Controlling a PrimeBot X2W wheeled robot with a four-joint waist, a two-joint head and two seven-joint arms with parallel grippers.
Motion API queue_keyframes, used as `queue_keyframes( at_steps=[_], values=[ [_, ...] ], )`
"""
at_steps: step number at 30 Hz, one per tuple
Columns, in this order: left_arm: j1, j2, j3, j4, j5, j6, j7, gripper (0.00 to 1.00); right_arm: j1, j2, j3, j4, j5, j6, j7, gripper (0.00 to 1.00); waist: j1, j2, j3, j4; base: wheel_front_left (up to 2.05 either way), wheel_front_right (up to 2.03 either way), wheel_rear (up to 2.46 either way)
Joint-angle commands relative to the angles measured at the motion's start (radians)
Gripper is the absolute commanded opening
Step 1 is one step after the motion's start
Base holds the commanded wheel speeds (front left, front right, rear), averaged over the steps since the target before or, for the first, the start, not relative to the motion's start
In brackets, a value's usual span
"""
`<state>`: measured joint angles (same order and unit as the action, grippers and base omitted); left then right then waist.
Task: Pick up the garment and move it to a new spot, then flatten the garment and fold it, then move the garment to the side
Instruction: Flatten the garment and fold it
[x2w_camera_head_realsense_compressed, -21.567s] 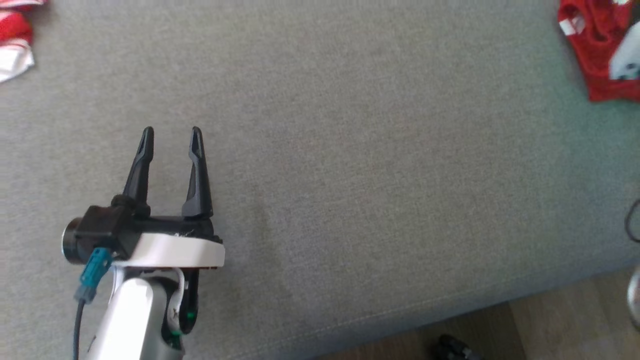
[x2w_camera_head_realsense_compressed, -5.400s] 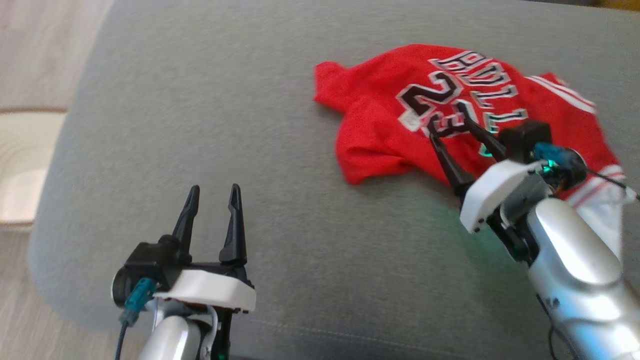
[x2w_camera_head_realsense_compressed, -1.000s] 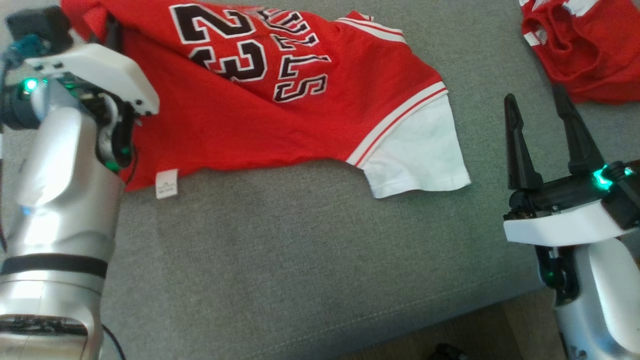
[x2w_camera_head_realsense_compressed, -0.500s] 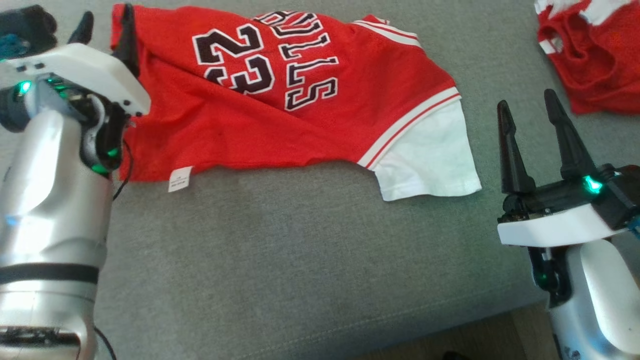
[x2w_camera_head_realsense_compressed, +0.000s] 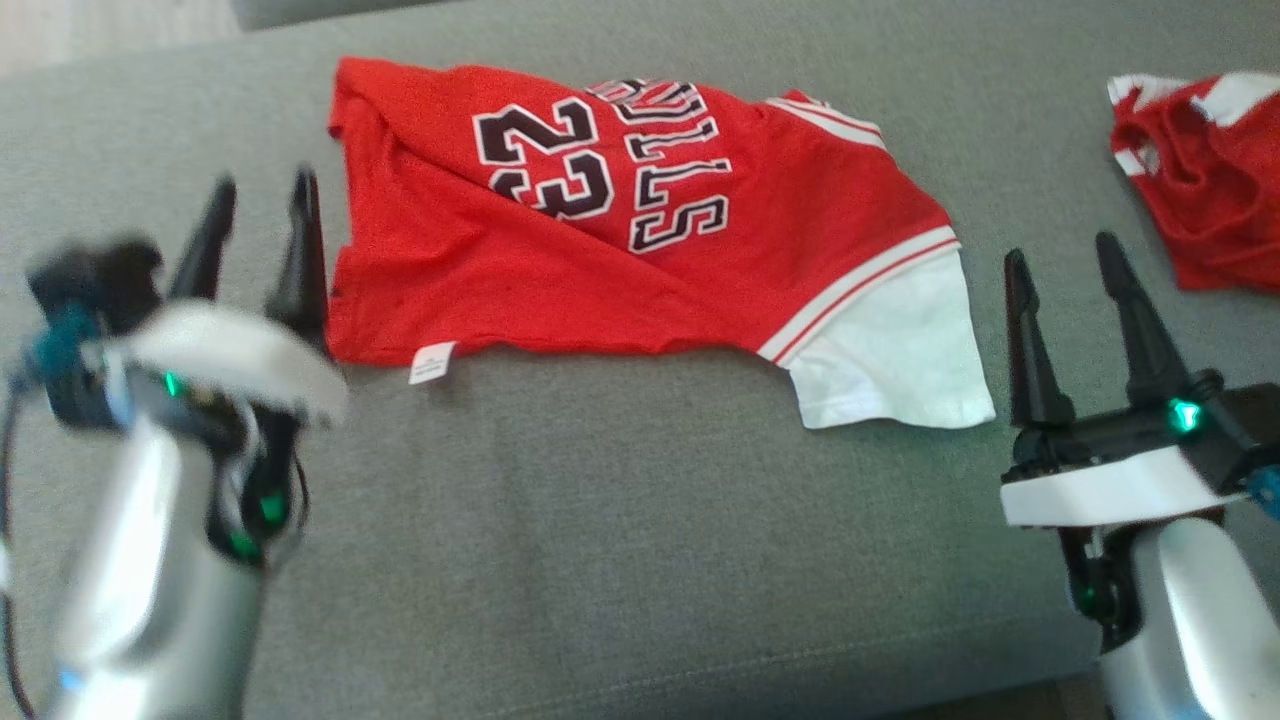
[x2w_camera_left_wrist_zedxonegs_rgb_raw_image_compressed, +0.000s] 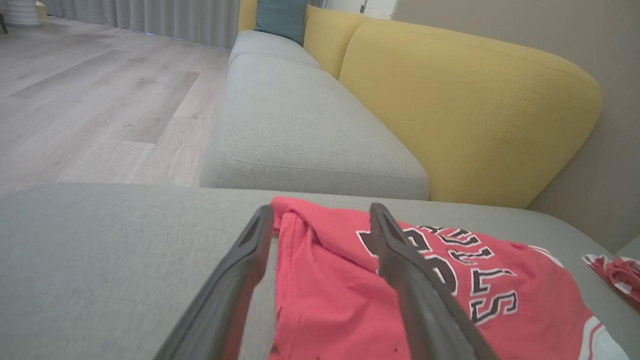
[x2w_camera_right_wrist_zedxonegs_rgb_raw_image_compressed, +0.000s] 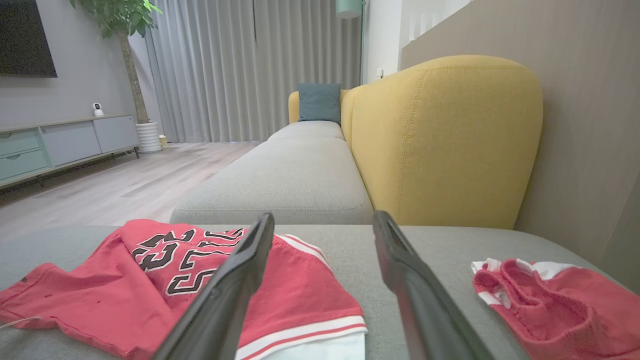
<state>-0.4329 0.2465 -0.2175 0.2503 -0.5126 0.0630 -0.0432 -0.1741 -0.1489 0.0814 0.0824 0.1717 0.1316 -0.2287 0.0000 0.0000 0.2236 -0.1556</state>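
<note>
Flattening the garment (x2w_camera_head_realsense_compressed: 600, 250): my left gripper (x2w_camera_head_realsense_compressed: 265, 182) and right gripper (x2w_camera_head_realsense_compressed: 1060, 250) stand open, empty; I should pinch the cloth edge nearest each, then spread outward.

Grey sofa seat (x2w_camera_right_wrist_zedxonegs_rgb_raw_image_compressed: 300, 165), yellow backrest (x2w_camera_right_wrist_zedxonegs_rgb_raw_image_compressed: 450, 135), teal cushion (x2w_camera_right_wrist_zedxonegs_rgb_raw_image_compressed: 319, 102), pale wood floor (x2w_camera_right_wrist_zedxonegs_rgb_raw_image_compressed: 125, 185); grey curtains (x2w_camera_right_wrist_zedxonegs_rgb_raw_image_compressed: 225, 70), potted plant (x2w_camera_right_wrist_zedxonegs_rgb_raw_image_compressed: 125, 14)

Red jersey (x2w_camera_head_realsense_compressed: 520, 270) spread out, grey cushion (x2w_camera_head_realsense_compressed: 640, 560)

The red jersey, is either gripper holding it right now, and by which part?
Nothing is held. The jersey lies loose on the grey cushion; the left gripper stands open by its left edge, the right gripper open near the white sleeve.
</note>
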Motion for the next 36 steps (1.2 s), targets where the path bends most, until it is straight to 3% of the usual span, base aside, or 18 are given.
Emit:
queue_keyframes(
  at_steps=[1,9,17,36],
  values=[
    [0.017,0.021,0.027,-0.064,0.013,0.012,-0.035,1.0,0.001,0.011,0.011,-0.023,-0.012,-0.001,-0.004,1.0,0.0,0.0,-0.031,0.024,0.0,0.0,0.0],
    [0.281,-0.055,0.002,-0.163,0.024,0.053,-0.176,1.0,0.043,0.052,-0.007,0.013,-0.044,-0.001,-0.014,1.0,0.0,0.0,-0.118,0.066,0.0,0.0,0.0],
    [0.433,-0.109,-0.008,-0.191,0.08,0.091,-0.215,1.0,0.088,0.083,-0.005,0.06,-0.077,-0.001,-0.022,1.0,0.0,0.0,-0.182,0.103,0.0,0.0,0.0],
    [0.508,-0.175,0.019,-0.211,0.175,0.063,-0.218,1.0,0.088,0.098,-0.001,0.157,-0.036,-0.001,-0.032,1.0,0.0,0.0,-0.205,0.114,0.0,0.0,0.0]
  ],
)
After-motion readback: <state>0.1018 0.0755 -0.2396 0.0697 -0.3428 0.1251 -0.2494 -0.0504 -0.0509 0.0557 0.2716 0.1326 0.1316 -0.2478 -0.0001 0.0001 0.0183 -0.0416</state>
